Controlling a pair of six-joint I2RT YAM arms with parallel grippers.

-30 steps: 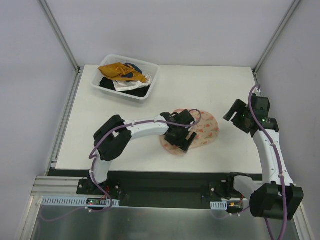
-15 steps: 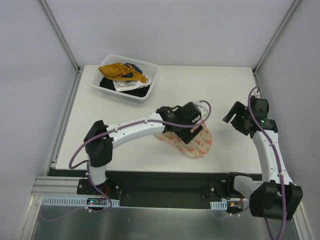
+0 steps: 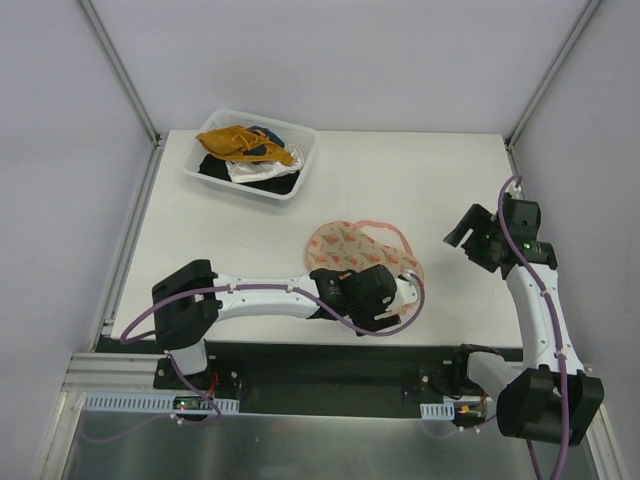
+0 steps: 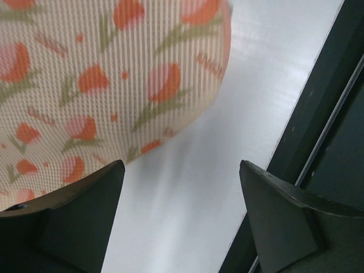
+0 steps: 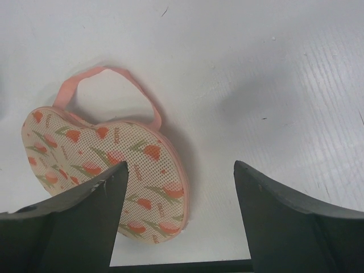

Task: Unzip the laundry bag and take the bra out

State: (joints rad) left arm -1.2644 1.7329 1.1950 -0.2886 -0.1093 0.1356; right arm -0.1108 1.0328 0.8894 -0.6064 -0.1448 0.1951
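Peanut-shaped pale pink mesh laundry bag [image 3: 345, 250] lies closed on the white table [image 3: 230, 240]; left gripper [image 4: 182, 219] spread at its near end, right gripper [image 5: 179, 219] spread, well apart

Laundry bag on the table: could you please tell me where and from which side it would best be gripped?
Probably the pink loop strap at the rim of the laundry bag. It is thin and arches out clear of the domed mesh body, which looks too broad for the jaws. Come down from above on the bag's far right side, nearest the open right gripper.
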